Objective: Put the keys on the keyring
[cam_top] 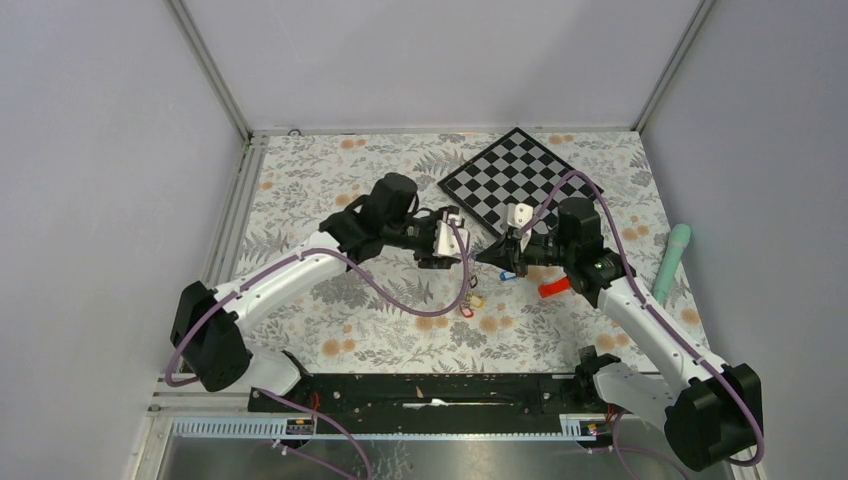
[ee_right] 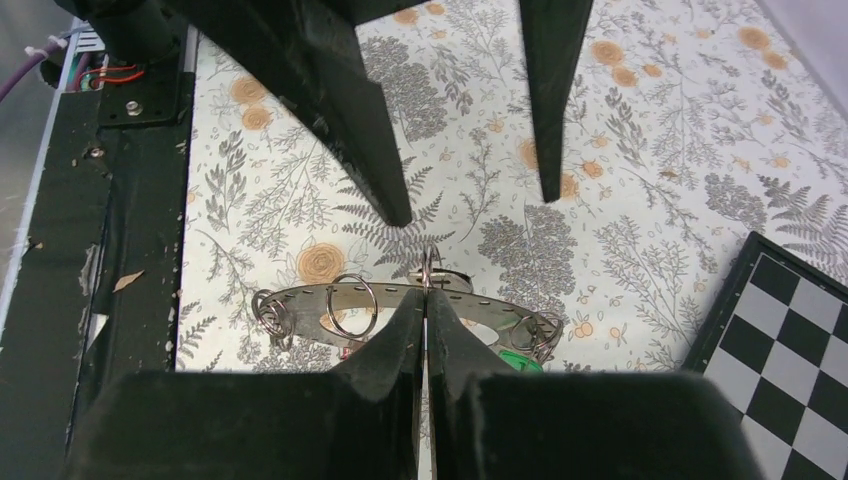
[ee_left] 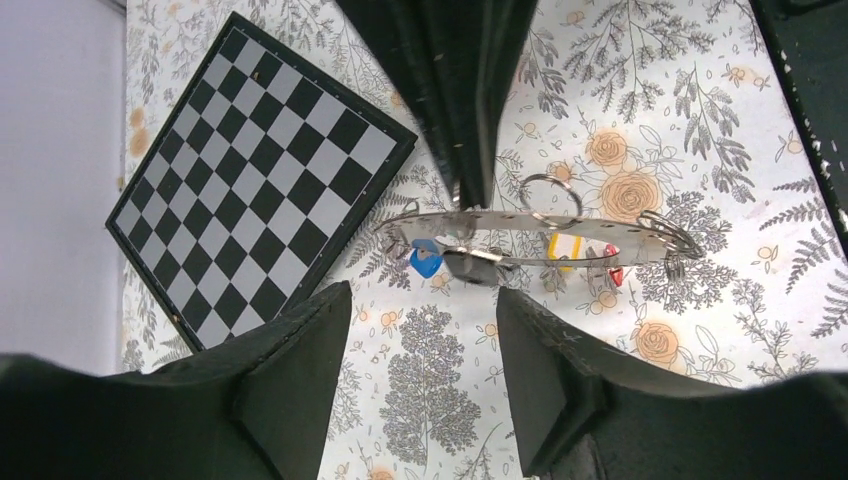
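above the tabletop (ee_left: 700, 120), right fingers (ee_left: 470, 120) pinch keyring (ee_left: 520, 222) edge alone; left fingers (ee_left: 300, 360) wide. ring may swing, keys (ee_left: 425, 262) slip.

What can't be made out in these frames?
- Left wrist view: how many keys sit under the keyring; its edge covers them.
- Right wrist view: the keys, behind the shut right gripper; only a green tag shows.
- Right wrist view: the board, cut off at the right edge.
- Top view: the keyring, too small to pick out.
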Controlling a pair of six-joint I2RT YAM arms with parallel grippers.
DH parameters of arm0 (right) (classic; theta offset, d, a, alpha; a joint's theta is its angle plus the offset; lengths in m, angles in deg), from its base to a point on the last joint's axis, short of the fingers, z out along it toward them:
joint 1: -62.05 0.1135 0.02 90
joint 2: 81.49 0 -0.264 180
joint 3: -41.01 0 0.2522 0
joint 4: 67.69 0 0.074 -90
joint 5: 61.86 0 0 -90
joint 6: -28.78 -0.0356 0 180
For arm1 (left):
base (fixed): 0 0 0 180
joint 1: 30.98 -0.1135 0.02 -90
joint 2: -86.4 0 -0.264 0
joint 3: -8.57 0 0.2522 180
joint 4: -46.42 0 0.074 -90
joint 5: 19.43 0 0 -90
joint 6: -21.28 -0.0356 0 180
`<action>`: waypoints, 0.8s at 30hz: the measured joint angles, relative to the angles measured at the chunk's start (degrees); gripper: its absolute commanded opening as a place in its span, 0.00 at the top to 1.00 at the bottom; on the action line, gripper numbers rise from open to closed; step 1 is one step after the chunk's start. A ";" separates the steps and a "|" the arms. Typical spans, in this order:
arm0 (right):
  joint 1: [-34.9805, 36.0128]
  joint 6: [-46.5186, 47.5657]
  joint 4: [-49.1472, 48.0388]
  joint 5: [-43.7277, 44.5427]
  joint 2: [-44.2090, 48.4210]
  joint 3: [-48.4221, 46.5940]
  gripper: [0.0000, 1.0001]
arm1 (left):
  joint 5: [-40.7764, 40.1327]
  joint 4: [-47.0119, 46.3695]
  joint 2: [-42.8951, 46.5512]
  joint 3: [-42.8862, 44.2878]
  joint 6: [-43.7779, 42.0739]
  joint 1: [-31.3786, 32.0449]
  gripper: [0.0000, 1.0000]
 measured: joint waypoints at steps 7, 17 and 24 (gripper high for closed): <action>0.00 1.51 2.80 -1.95 -0.02 -0.33 1.00 | 3.15 0.92 0.57 0.92 6.36 -0.92 0.42; -0.02 1.25 3.52 -4.48 -0.11 -1.16 1.00 | 10.58 1.42 -2.23 2.49 14.69 -0.85 0.59; -0.02 1.07 3.78 -4.50 -0.11 -1.16 1.00 | 11.02 1.66 -4.59 4.11 16.39 -0.85 0.74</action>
